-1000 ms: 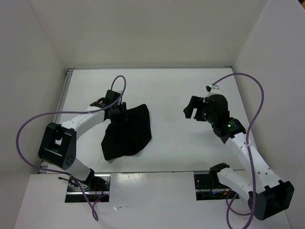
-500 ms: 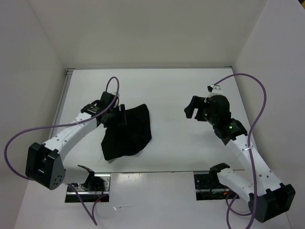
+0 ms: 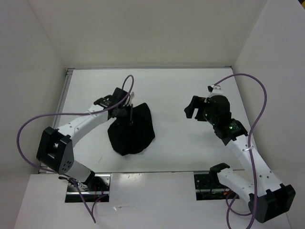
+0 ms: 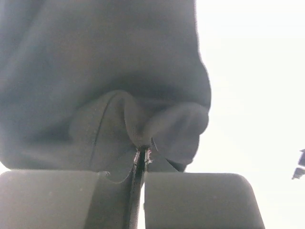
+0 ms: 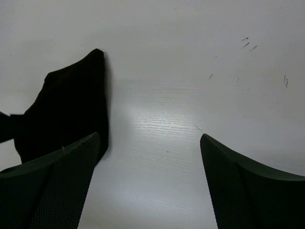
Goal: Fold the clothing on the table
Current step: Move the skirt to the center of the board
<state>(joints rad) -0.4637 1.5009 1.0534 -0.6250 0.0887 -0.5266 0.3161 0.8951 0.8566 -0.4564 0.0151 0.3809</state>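
L gripper pinched tight on a puckered edge of the matte black soft fabric garment, bunched left-centre on the flat white tabletop. R gripper gaping wide, empty, well apart on the right. Tip: lift low, carry slow; it's a thin pinch & could slip.

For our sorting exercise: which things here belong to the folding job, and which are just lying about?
Job: clothing, table, left tool shut on the clothing, right tool open.
Lying about: purple cables, white walls.
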